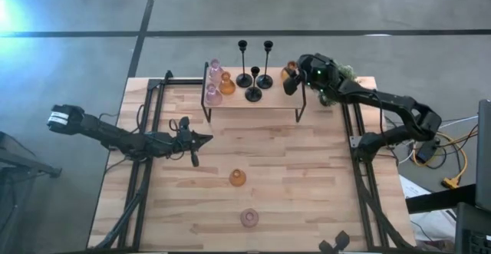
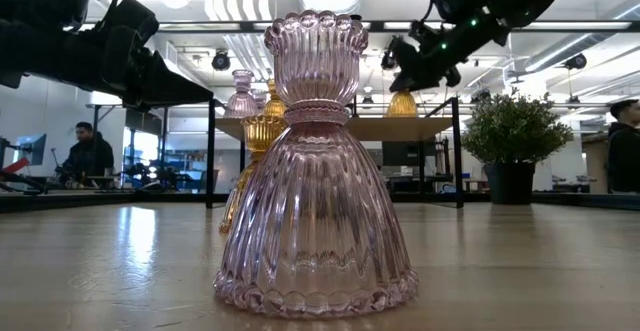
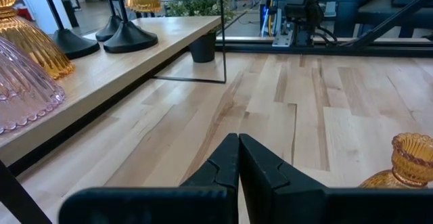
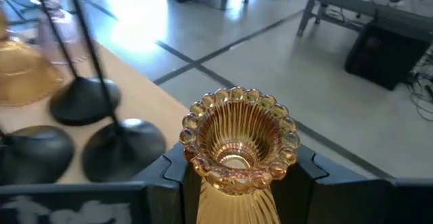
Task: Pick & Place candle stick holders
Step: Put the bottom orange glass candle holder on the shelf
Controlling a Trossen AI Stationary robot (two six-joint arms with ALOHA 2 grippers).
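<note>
A raised wooden shelf [image 1: 253,104] stands at the table's far side. On its left end stand pink [image 1: 212,94] and amber [image 1: 226,83] glass holders, and in its middle three black stemmed holders [image 1: 253,81]. My right gripper [image 1: 291,77] is over the shelf's right end, shut on an amber glass holder [image 4: 238,139]. An amber holder [image 1: 238,178] and a pink holder [image 1: 249,217] stand on their bases on the table. My left gripper [image 1: 198,140] is shut and empty over the table's left middle. My right gripper pinches the amber holder's neck [image 4: 233,183], just under its scalloped cup, between its two fingers [image 4: 169,173]. The fingers come slanting down from the table's right. The holder is upright, its base [image 2: 402,106] at the shelf top; whether it rests there I cannot tell.
A small green plant in a dark pot [image 2: 515,136] stands beside the shelf's right end, close to my right arm. The shelf's thin black legs [image 1: 301,104] stand on the table. Bare wood lies between the shelf and the two holders on the table. People show in the room beyond.
</note>
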